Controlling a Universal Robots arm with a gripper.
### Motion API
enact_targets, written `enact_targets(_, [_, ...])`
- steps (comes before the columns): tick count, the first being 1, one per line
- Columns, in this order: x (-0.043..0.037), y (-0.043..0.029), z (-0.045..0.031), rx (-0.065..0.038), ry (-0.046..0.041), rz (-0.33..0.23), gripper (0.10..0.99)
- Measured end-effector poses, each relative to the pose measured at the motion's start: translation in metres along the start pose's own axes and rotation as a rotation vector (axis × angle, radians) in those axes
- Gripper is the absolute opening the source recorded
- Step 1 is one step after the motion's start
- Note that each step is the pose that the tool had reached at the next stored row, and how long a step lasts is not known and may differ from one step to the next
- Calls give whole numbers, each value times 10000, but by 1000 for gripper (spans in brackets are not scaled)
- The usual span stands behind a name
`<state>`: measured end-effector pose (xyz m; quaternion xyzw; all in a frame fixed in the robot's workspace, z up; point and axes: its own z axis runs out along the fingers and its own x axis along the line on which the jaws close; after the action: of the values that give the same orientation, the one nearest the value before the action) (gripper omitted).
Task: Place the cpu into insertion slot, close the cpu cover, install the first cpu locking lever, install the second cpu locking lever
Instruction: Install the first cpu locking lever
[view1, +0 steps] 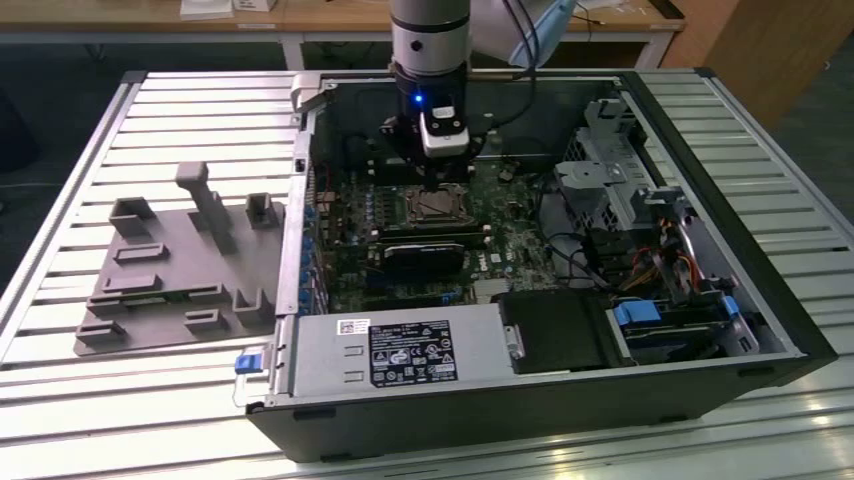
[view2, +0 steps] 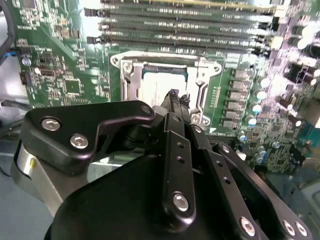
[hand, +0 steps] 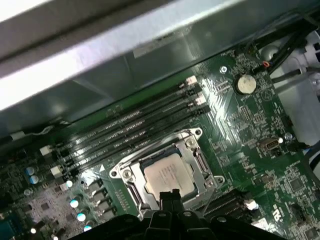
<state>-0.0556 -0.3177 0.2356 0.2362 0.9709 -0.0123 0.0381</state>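
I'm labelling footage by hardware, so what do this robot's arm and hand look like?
The arm is a silver-grey cylinder with a dark band and a small blue light, dark cables hanging beside it. Below sits a white block. The hand is matt black, built of jointed metal links fastened with round silver screws, narrowing to slim fingers.

Gripper (view1: 441, 172) hangs right over the insertion slot (view1: 434, 205). At six o'clock in the exterior view, the black card (view1: 430, 257) crowds in; at three o'clock, open motherboard (view1: 514, 215), then drive cage (view1: 601, 180).

Arm vertical, wrist pointing straight down, hand (hand: 170, 196) with fingers pressed together.
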Motion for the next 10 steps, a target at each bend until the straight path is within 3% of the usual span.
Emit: enact_targets(10, [-51,-38,10,-2,-7,-150,106])
